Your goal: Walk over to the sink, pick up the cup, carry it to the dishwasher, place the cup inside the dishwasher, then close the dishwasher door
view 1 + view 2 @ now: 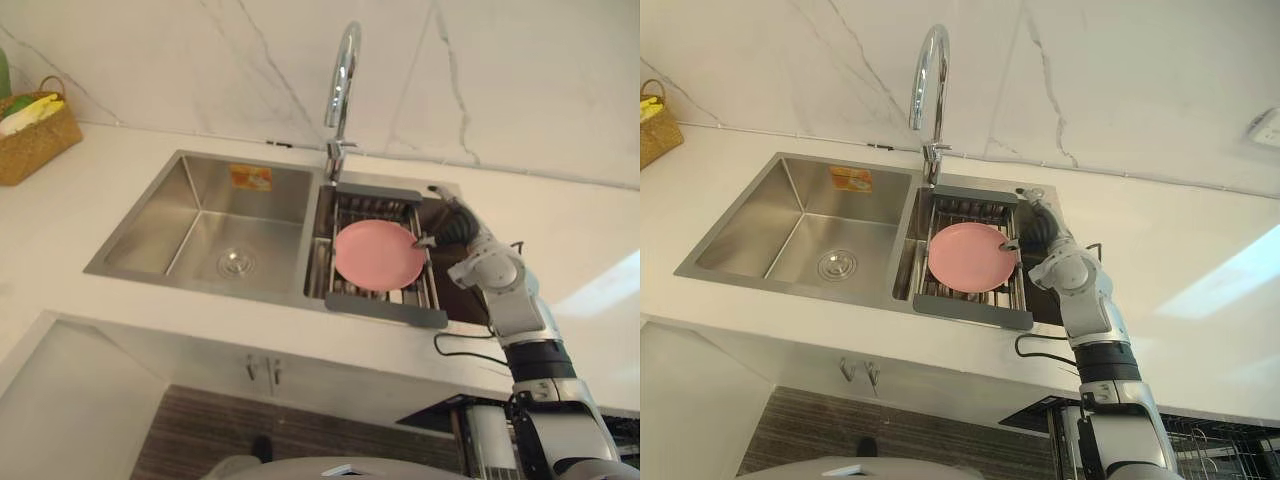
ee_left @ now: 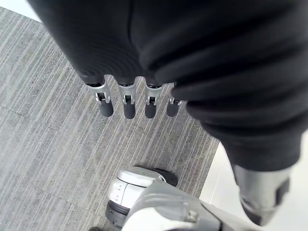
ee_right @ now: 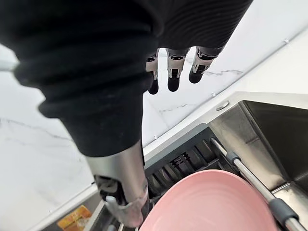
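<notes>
The right hand (image 1: pixel 452 224) reaches over the right end of the sink (image 1: pixel 200 215), just beside a pink plate (image 1: pixel 378 255) lying on the dish rack (image 1: pixel 390 309). Its fingers (image 3: pixel 173 73) are straight and apart, holding nothing. The left hand (image 2: pixel 159 43) hangs above the floor (image 2: pixel 43 144), fingers straight. Where the cup is, I cannot tell.

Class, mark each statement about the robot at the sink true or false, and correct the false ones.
1. A pink plate lies on the rack in the right half of the sink. True.
2. The woven basket sits inside the sink. False: it stands on the counter, off to the sink's left.
3. The right hand is curled round the plate. False: its fingers are straight and hold nothing, beside the plate's right edge.
4. The left hand hangs over the floor with straight fingers. True.
</notes>
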{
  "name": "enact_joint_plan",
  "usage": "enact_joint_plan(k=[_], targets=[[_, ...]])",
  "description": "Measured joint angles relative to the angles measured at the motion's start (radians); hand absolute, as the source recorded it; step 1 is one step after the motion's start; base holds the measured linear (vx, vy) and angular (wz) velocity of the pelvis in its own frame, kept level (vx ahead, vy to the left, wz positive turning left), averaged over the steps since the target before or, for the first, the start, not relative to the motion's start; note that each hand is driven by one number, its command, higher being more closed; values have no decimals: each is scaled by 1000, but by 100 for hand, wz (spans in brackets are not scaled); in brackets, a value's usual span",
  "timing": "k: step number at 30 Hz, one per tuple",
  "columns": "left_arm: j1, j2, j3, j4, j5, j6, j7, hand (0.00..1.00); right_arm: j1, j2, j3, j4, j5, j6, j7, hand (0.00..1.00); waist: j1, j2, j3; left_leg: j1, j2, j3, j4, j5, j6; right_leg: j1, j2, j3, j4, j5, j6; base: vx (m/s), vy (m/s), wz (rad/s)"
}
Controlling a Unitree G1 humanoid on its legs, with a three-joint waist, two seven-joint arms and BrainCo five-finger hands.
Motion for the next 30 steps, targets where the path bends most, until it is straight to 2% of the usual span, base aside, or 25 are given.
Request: enact_joint_plan(k=[4,10,17,26,30], targets=[[-7,0,-41,3,38,5,1,0,0,-1,66,30,-105,-60,-1,0,-8,15,15,-3,2,12,0,2,-5,-8,-2,-1,1,-14,-5,-121,22,0],[-19,15,-110,2,53,5,0,0,1,-6,103,70,-182,-105,-5,0,-1,15,15,-32,0,11,0,9,3,-23,-4,-12,-7,-10,1,-27,16,10],[-21,31,-145,-13,58,15,0,0,2,-17,104,81,-228,-107,2,0,7,14,15,-28,-14,12,0,23,14,-4,-15,-23,-14,10,17,69,-8,4],[-14,32,-145,-16,86,15,-1,0,2,-44,157,74,-296,-102,25,0,8,14,15,-16,-4,38,-1,13,4,-11,-10,-2,-16,5,5,-27,-14,-9],[-14,32,-145,-16,86,15,-2,0,2,-45,170,74,-305,-101,60,0,12,14,15,-18,-7,36,-1,13,5,-12,-13,-3,-17,4,5,-24,18,3]])
